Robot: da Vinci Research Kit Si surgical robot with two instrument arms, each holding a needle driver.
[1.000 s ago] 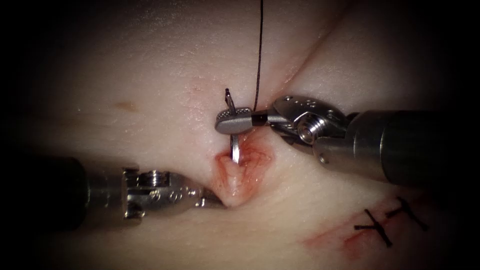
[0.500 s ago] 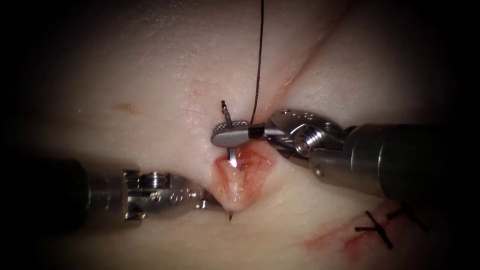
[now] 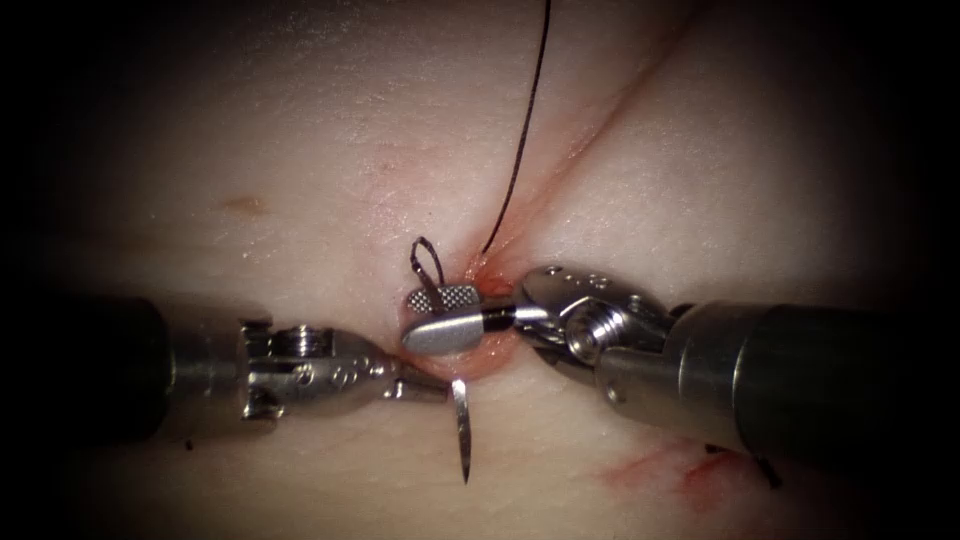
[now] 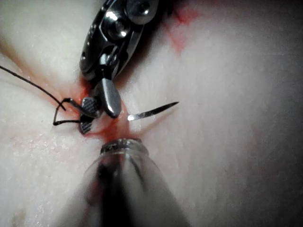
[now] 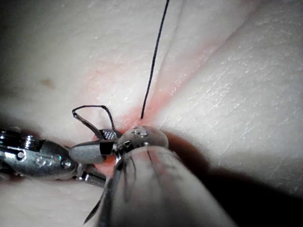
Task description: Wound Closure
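A: Where does the stitch stand?

B: The needle (image 3: 461, 425) is well through. Compared with a second ago, when only its body showed going into the cut (image 3: 480, 345), the pointed end now sticks out of the tissue (image 3: 300, 150) just below the right claw (image 3: 440, 318), beside the left claw (image 3: 425, 385).

A: Who holds what?

B: The right claw is clamped on the needle near its tail end, where the thread (image 3: 520, 150) joins and curls into a small loop above the claw. The left claw is closed on the tissue edge on the cut's left side, right next to the emerging point.

A: What is left?

B: By my judgement the needle is not yet free and no knot is tied here.

A: Counts?

B: One needle, one thread, two claws, one open cut.
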